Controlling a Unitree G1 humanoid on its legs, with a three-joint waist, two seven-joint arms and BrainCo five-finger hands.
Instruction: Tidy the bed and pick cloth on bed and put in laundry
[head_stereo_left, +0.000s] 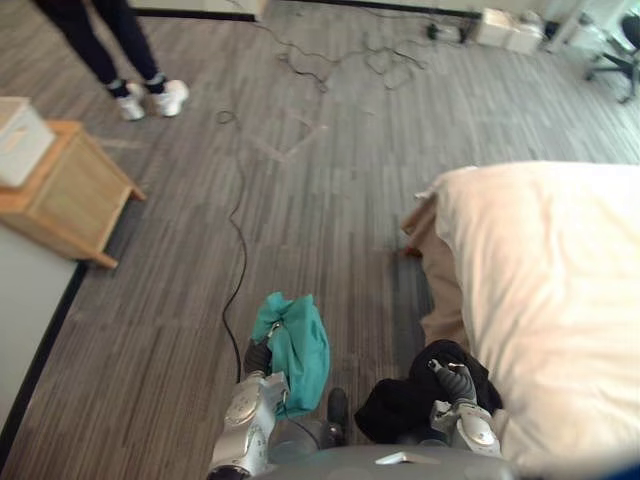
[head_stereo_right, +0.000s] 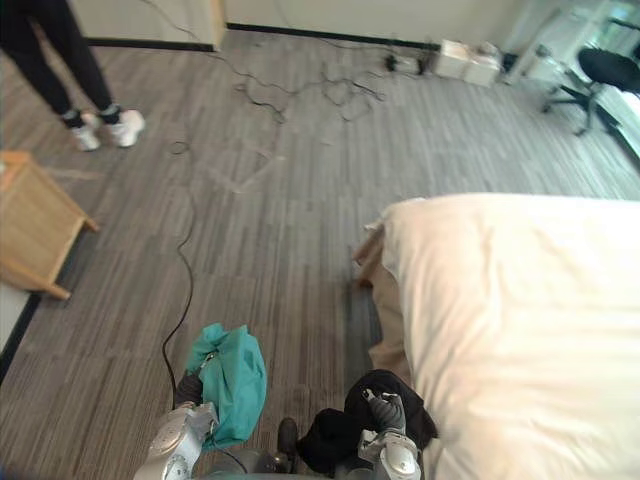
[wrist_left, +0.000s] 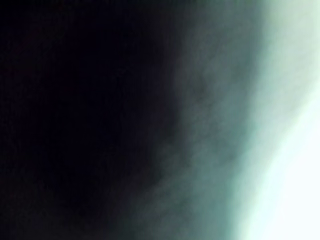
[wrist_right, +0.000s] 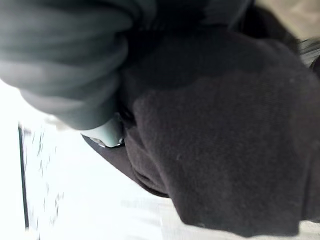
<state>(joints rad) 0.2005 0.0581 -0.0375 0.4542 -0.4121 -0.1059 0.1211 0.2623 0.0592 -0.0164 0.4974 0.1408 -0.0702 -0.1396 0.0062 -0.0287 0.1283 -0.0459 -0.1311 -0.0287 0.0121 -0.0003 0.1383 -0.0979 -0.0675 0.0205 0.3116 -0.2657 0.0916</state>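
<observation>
Looks like the carry-to-laundry step to me. The bed (head_stereo_left: 560, 300) sits just right of the right hand's fingers, with a smooth cover and nothing lying on the part I can see. Its far side is cut off. The black cloth (head_stereo_left: 400, 405) is bunched under the right hand (head_stereo_left: 458, 388), fingers curled down into it. The teal cloth (head_stereo_left: 298, 350) hangs over the left hand (head_stereo_left: 256, 358) and is pinched in its closed fingers. Next, I'd guess: find the laundry, don't drop either bundle.

A cream cover (head_stereo_left: 560, 300) lies over the bed (head_stereo_left: 445, 285) at the right, while the grey plank floor (head_stereo_left: 330, 210) carries a low wooden cabinet (head_stereo_left: 70, 195) and loose cables (head_stereo_left: 345, 62).
</observation>
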